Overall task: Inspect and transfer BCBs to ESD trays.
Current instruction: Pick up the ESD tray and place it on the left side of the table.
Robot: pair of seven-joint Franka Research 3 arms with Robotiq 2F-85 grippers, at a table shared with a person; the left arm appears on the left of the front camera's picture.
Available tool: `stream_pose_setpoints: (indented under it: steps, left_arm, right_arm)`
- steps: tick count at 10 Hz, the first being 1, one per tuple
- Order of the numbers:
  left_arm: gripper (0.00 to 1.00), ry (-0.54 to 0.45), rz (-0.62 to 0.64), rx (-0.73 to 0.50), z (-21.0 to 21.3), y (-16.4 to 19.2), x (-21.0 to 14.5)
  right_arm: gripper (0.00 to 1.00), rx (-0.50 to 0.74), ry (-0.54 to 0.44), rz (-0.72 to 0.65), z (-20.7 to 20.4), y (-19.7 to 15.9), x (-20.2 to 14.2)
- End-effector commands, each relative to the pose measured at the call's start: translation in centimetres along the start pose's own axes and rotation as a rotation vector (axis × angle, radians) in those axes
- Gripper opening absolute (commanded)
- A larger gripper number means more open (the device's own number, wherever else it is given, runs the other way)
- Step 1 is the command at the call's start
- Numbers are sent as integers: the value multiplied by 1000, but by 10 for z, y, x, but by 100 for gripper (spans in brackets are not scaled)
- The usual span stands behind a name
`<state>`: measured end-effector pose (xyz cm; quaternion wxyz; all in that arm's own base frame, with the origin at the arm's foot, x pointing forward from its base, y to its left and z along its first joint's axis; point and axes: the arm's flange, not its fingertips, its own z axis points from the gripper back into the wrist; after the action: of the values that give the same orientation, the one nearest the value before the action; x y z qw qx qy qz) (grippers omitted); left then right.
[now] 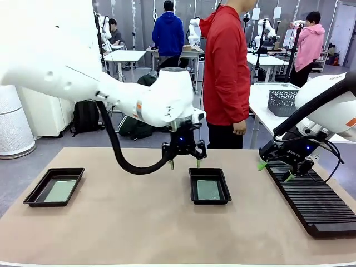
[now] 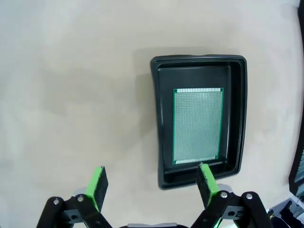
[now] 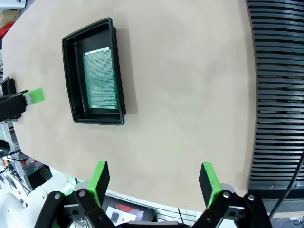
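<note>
1. Both ESD trays held a BCB: the centre tray (image 1: 209, 186) carried one board (image 1: 207, 189), and the far-left tray (image 1: 54, 187) carried another (image 1: 60, 191).
2. The slotted rack (image 1: 311, 200), right of the centre tray, showed no boards, so the transfer appeared incomplete.
3. The left gripper (image 1: 184, 163) hovered over the centre tray's far rim, fingers spread, empty.
4. The right gripper (image 1: 274, 171) hung over the rack, likewise spread and empty.
5. A person (image 1: 225, 72) stood beyond the centre tray; nothing obstructed it.

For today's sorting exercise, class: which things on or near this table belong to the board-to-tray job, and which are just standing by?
Belong to the job:
- middle ESD tray holding a BCB
- left ESD tray holding a BCB
- left gripper, open
- right gripper, open
- slotted black rack

Standing by:
- grey mesh basket
</note>
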<state>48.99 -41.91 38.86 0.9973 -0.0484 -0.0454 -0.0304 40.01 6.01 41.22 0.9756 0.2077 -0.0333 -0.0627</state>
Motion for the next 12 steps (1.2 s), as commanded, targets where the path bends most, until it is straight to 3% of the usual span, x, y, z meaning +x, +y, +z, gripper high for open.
stream_pose_setpoints:
  steps: [1,7,10,12]
  left_arm:
    - [100,15,34,82,-21,-31,23]
    - [97,1,91,124,-80,-26,23]
    - [5,-29,67,114,-80,-22,23]
    - [0,-31,64,99,-81,-18,24]
  right_arm:
    - [100,0,5,-15,-1,0,2]
    - [100,0,5,-15,-1,0,2]
    - [100,0,5,-15,-1,0,2]
    - [100,0,5,-15,-1,0,2]
